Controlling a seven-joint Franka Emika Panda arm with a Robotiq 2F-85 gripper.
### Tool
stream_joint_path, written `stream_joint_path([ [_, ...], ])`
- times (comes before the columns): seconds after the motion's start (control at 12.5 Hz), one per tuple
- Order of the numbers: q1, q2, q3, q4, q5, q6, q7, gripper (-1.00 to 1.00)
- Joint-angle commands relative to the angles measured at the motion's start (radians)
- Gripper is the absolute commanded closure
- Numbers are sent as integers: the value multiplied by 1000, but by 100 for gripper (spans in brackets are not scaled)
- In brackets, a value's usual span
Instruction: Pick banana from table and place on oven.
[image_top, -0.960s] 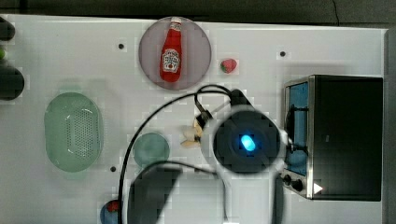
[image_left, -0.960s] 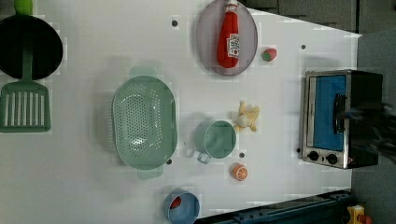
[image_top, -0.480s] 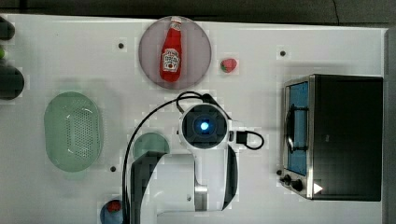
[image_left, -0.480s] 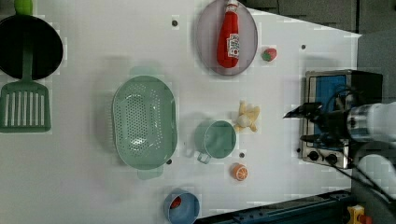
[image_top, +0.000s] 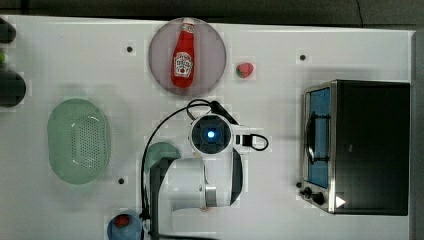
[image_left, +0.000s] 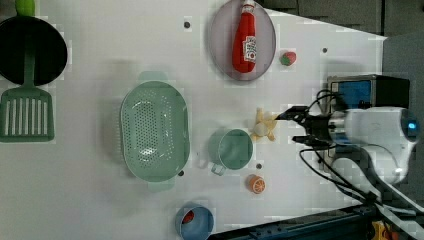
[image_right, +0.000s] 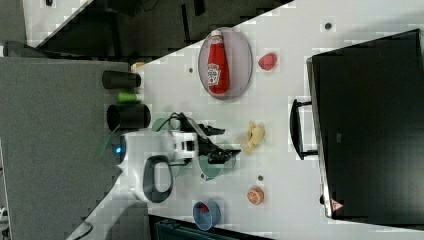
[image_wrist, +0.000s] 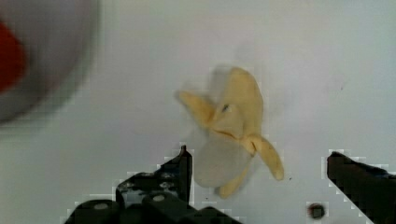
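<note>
Left view, read from its left to its right: the black pan and green spatula are met first, then the green colander (image_left: 154, 131), then the green cup (image_left: 233, 149), then the banana (image_left: 264, 126) lying on the white table (image_left: 90, 200) just beside the cup's rim, then the gripper (image_left: 296, 126) reaching in from the left view's right, and last the oven (image_left: 367, 92) at the table's edge. The gripper is seen with its jaws spread wide and nothing between them; it is not yet judged to be touching the fruit. In the wrist view the banana (image_wrist: 231, 135) is framed between the two dark fingers (image_wrist: 180, 170), its lower end reaching below their tips in the image. For the step in hand, the approach to the grasp, the jaws are best brought down so that the thick whitish flesh is straddled rather than a thin peel strip, which would likely bend and slip; the neighbouring cup should be cleared so it is not nudged. The banana is small and pale yellow, partly peeled, with several peel strips splayed outward like a star and a rounded whitish core exposed. In the right view it (image_right: 254, 136) lies between the gripper (image_right: 231, 142) and the oven (image_right: 370, 125), apart from both.
</note>
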Motion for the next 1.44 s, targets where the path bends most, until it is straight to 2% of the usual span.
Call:
stream_joint_path([
  [0.08,1,81,31,-20,15,81,33,-100],
  [0.32,3,163,49,-22,15,146,33,-100],
  [0.4,3,178,53,-23,15,169,33,-92],
  [0.88,3,192,58,-25,15,214,33,48],
  [1.12,3,160,58,-12,15,216,33,51],
  [1.44,1,-48,55,12,16,146,33,51],
])
